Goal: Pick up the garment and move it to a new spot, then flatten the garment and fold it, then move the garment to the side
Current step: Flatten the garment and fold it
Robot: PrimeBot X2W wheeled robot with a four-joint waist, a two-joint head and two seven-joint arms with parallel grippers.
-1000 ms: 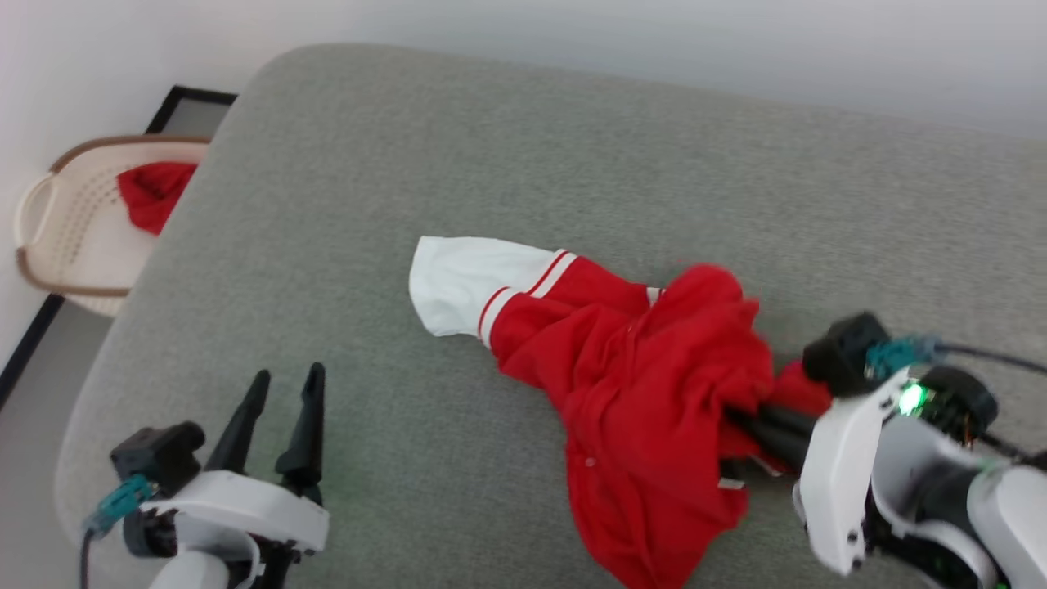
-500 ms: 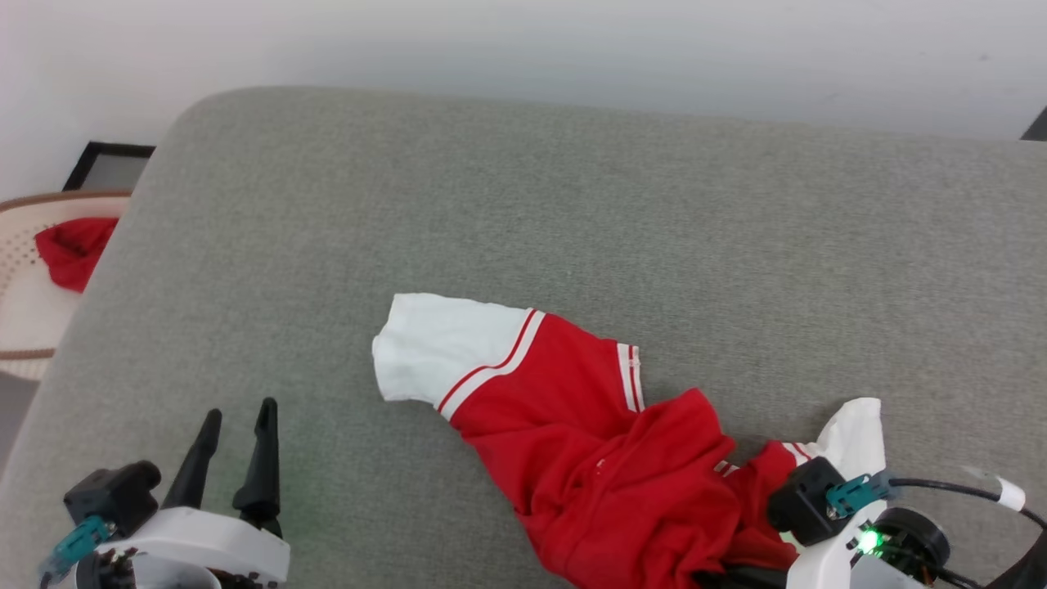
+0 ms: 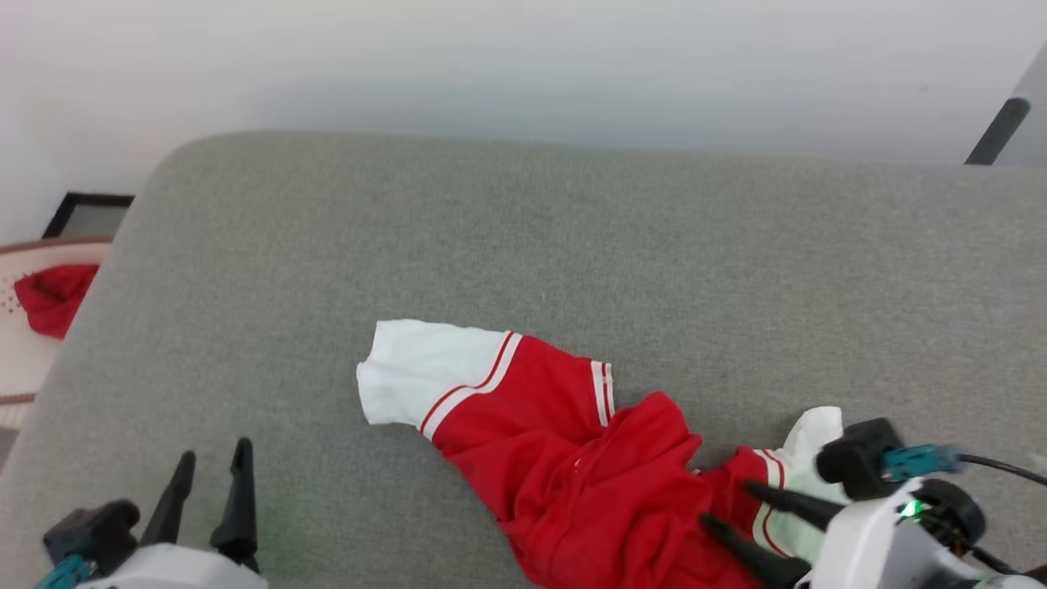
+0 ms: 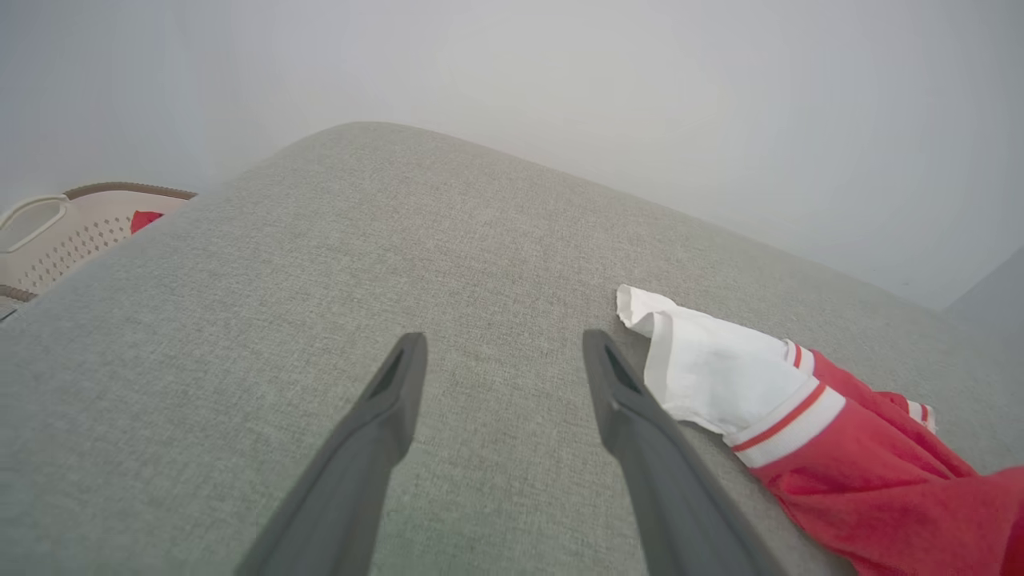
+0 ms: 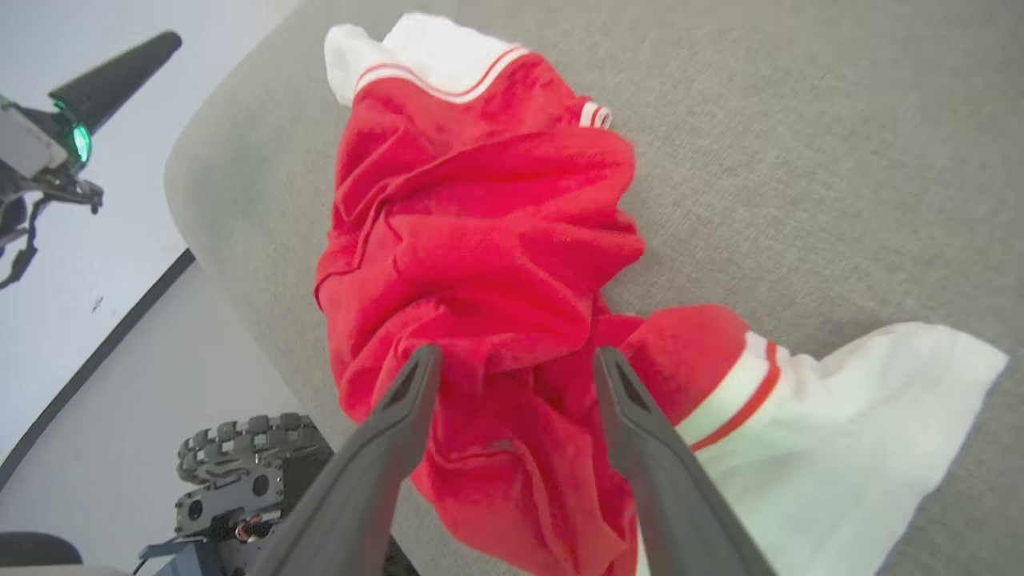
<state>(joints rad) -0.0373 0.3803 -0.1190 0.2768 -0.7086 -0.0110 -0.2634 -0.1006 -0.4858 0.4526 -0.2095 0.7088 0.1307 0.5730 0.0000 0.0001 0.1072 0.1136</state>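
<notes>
The garment [image 3: 564, 458], a red jersey with white short sleeves and red-white striped trim, lies crumpled on the grey cushioned surface [image 3: 523, 237]. One white sleeve [image 3: 409, 372] points left and the other [image 3: 806, 442] lies beside my right gripper. My right gripper [image 3: 728, 505] is open at the garment's right end, its fingers spread over the red folds [image 5: 480, 208] without pinching them. My left gripper [image 3: 213, 454] stands open and empty above bare cushion, left of the garment. The left wrist view has the white sleeve [image 4: 712, 368] just right of its fingers [image 4: 632, 416].
A cream basket [image 3: 24, 384] with a small red cloth [image 3: 49, 294] stands on the floor past the cushion's left edge. A pale wall runs behind. The right wrist view shows the cushion's near edge and the robot's wheeled base [image 5: 240, 472] below it.
My right gripper has opened and let go of the garment, which now lies on the cushion with its second white sleeve showing. The head camera has shifted. The left gripper stays open.
</notes>
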